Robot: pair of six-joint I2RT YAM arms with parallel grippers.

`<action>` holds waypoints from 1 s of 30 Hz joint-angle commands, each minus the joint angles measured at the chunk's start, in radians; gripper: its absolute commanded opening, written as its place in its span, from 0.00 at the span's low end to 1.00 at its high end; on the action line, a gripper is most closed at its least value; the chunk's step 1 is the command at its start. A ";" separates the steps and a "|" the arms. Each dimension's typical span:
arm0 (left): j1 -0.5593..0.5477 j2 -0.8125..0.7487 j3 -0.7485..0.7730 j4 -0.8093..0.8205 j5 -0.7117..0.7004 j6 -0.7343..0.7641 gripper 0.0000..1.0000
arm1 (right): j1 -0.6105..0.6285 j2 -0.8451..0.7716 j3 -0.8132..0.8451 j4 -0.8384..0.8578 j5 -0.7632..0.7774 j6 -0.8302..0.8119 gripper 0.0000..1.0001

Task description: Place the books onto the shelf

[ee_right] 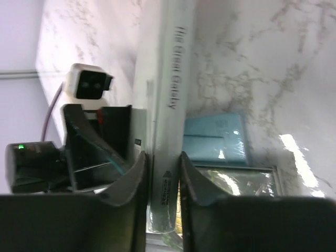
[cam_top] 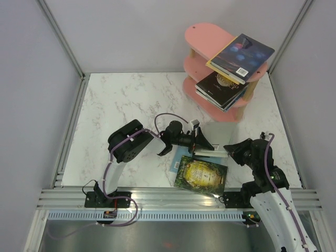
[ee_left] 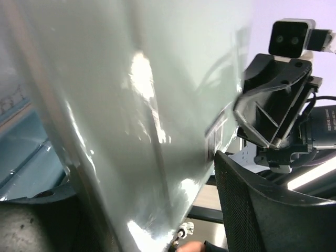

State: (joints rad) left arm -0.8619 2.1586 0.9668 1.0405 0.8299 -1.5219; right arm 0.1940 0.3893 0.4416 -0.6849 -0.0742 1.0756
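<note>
- The right end effector (ee_right: 164, 170) has both fingers pinched on the low end of the spine of a pale grey paperback (ee_right: 170, 79). So it's clamped on the book, which is tilted in the air with the spine lettering facing that wrist camera.
- The left end effector (cam_top: 202, 139) sits tight against the far end of the same book, at roughly 9 o'clock from the right one. Its own camera shows almost nothing but glossy cover, though its fingers are clearly apart.
- Right below the held book, at 6 o'clock, a green-and-yellow landscape-cover book (cam_top: 200, 173) lies flat on the white marble-pattern surface (cam_top: 126, 100). A light blue book (cam_top: 177, 164) pokes out from under its 9 o'clock edge.
- The pink three-tier shelf with light wooden posts (cam_top: 202, 34) is just behind the held book, up at 1 o'clock. A dark purple-blue book (cam_top: 242, 55) looks to be on the top board and overhangs it. A stack of black books (cam_top: 220, 86) sits on a lower board.
- My read is that this is a two-arm handover or regrip. Whichever arm lets go should wait until the other has a firm hold. I'd then lift the book clear of the flat ones, swing it to 1 o'clock, and lay it down flat without bumping that overhanging book.
</note>
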 commanded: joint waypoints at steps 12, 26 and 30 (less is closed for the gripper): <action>0.070 -0.166 0.053 -0.184 -0.015 0.083 0.35 | 0.009 -0.004 -0.106 0.375 -0.113 0.148 0.00; 0.207 -0.157 0.279 -0.680 -0.133 0.394 0.02 | 0.010 0.086 -0.156 0.467 -0.062 0.227 0.00; 0.242 -0.097 0.377 -0.663 -0.106 0.404 0.02 | 0.009 0.140 -0.156 0.507 -0.036 0.216 0.00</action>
State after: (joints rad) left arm -0.6796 2.0377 1.2327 0.3420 0.7521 -1.2003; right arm 0.1963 0.4965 0.2794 -0.2100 -0.1173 1.3552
